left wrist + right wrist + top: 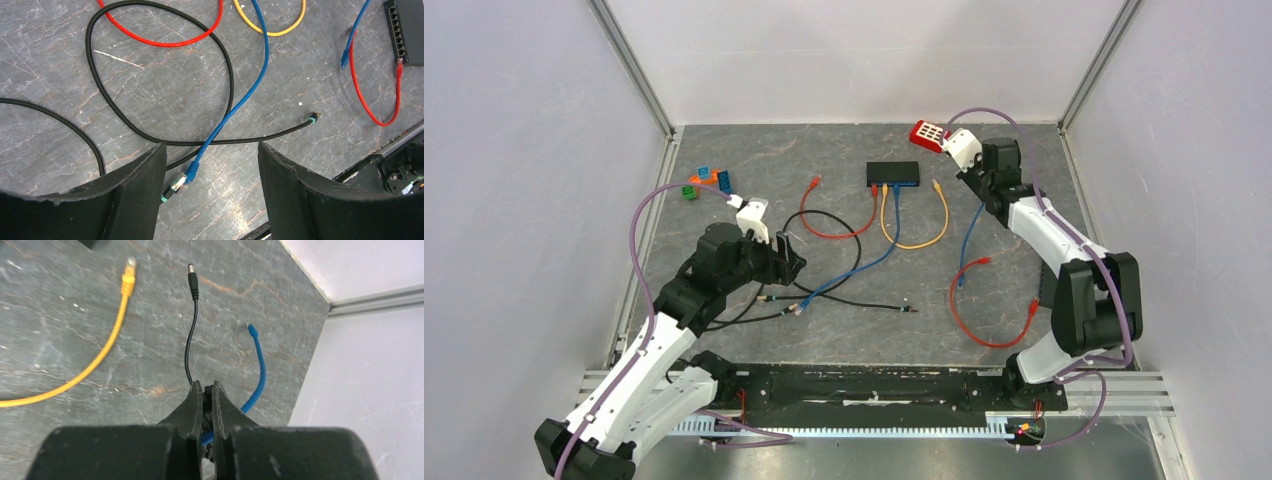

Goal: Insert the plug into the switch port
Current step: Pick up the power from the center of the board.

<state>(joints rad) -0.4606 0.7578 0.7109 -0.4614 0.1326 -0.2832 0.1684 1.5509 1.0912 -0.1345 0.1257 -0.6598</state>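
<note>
switch: far centre of the table; red, yellow and blue cables run to its near face
right pincer: pressed together, pinching the thin black lead a short way behind its tip
barrel plug: you see it jutting ahead of those fingers, apart from the switch, beside a loose blue cable end
left pincer: spread wide over a loose blue plug

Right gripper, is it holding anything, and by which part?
Yes. The right gripper is shut on the thin black cord, pinching the cord itself well back from its barrel plug, which sticks out free beyond the fingertips.
</note>
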